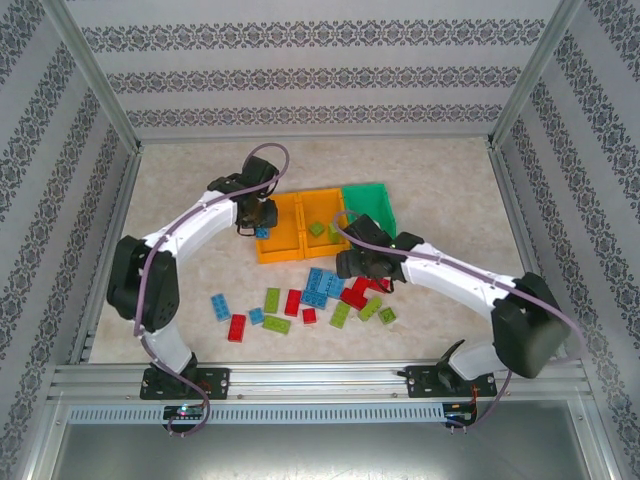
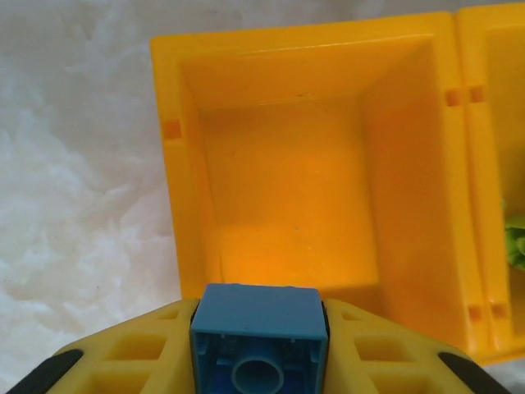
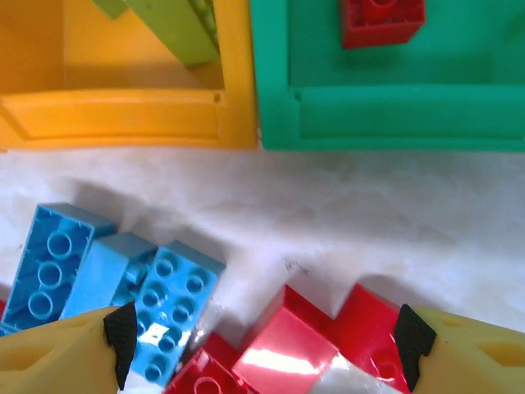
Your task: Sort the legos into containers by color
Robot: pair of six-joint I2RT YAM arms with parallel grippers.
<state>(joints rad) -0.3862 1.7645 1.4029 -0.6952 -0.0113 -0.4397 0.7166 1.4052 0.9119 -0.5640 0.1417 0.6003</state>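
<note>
My left gripper [image 1: 256,222] is shut on a small blue lego [image 2: 258,328], studs down, and holds it over the near rim of the left orange container [image 2: 287,189], whose floor is bare. My right gripper [image 3: 264,345] stands open low over a cluster of red legos [image 3: 295,349], with blue legos [image 3: 172,308] by its left pad. The middle orange container [image 1: 322,222] holds lime green legos [image 3: 176,29]. A red lego [image 3: 381,20] lies in the green container [image 1: 370,205]. Loose blue, red and green legos [image 1: 293,302] lie scattered on the table in front of the containers.
The three containers stand side by side, touching, at the table's middle. Metal frame posts and patterned walls close in the table [image 1: 440,190] on three sides. A rail [image 1: 320,380] runs along the near edge, where both arm bases are bolted.
</note>
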